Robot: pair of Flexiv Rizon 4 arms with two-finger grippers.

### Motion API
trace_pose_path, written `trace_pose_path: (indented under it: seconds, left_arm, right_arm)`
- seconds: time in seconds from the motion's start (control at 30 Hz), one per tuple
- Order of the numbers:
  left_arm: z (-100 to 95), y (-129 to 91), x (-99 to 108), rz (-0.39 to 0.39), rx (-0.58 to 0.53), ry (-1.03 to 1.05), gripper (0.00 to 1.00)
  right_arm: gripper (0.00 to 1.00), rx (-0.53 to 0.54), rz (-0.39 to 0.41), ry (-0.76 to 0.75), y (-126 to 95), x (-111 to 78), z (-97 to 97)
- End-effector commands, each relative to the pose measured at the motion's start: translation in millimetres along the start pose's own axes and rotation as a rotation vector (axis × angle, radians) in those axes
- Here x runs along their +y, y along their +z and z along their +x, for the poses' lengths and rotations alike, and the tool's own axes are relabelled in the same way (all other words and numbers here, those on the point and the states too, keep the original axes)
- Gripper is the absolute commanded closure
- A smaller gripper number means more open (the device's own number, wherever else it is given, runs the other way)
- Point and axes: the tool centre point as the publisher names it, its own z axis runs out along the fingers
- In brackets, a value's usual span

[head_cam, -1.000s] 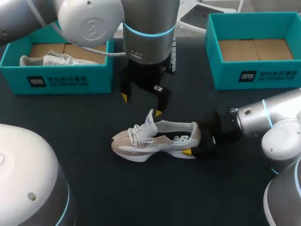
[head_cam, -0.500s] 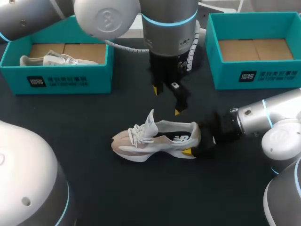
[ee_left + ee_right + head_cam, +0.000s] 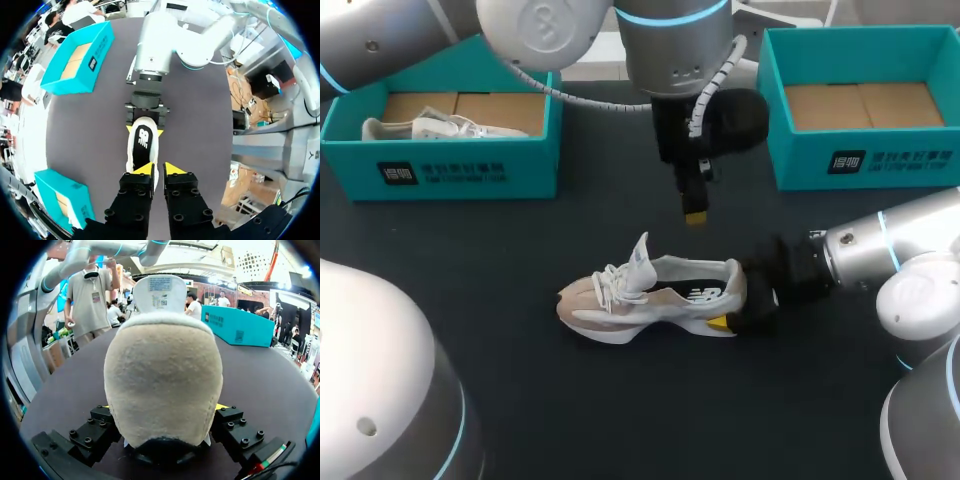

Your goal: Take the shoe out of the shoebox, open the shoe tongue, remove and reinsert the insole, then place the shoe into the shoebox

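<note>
Shoe (image 3: 650,295) is set on its sole on the table (image 3: 520,400), tongue raised, well apart from the empty shoebox (image 3: 860,160). Its heel, nearest that shoebox, is clamped by the right gripper (image 3: 730,300). The left gripper (image 3: 695,212), fingers drawn together, is held above the shoe.

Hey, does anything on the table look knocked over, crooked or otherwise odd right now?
Nothing stands out. The shoe stands upright on its sole on the table, tongue raised, heel gripped by the right pincer. A second shoe lies inside the left shoebox.
</note>
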Motion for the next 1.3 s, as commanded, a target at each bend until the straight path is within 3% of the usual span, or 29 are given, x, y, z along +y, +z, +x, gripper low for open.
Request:
trace_pose_path:
  seconds: [0.03, 0.2, 0.23, 0.4, 0.87, 1.3]
  left_arm:
    - [-4.9, 2.4, 7.7, 0.062, 0.076, 0.266, 1.00]
    - [-4.9, 2.4, 7.7, 0.062, 0.076, 0.266, 1.00]
    - [-6.4, 12.5, 5.8, 0.022, 0.091, 0.260, 1.00]
    - [-15.2, 47.7, -0.7, -0.013, 0.087, 0.196, 1.00]
    - [-32.9, 121.6, -5.5, -0.028, 0.128, 0.156, 1.00]
    - [-34.9, 156.8, 11.1, -0.022, 0.112, 0.120, 1.00]
  right_arm:
    - [1.00, -0.002, 0.003, -0.001, 2.2, -0.7, -0.3]
    - [1.00, -0.002, 0.003, -0.001, 2.2, -0.7, -0.3]
    - [1.00, -0.002, 0.003, -0.001, 2.2, -0.7, -0.3]
    - [1.00, -0.002, 0.003, -0.001, 2.2, -0.7, -0.3]
    - [1.00, -0.002, 0.003, -0.001, 2.2, -0.7, -0.3]
    - [1.00, -0.002, 0.003, -0.001, 2.2, -0.7, -0.3]
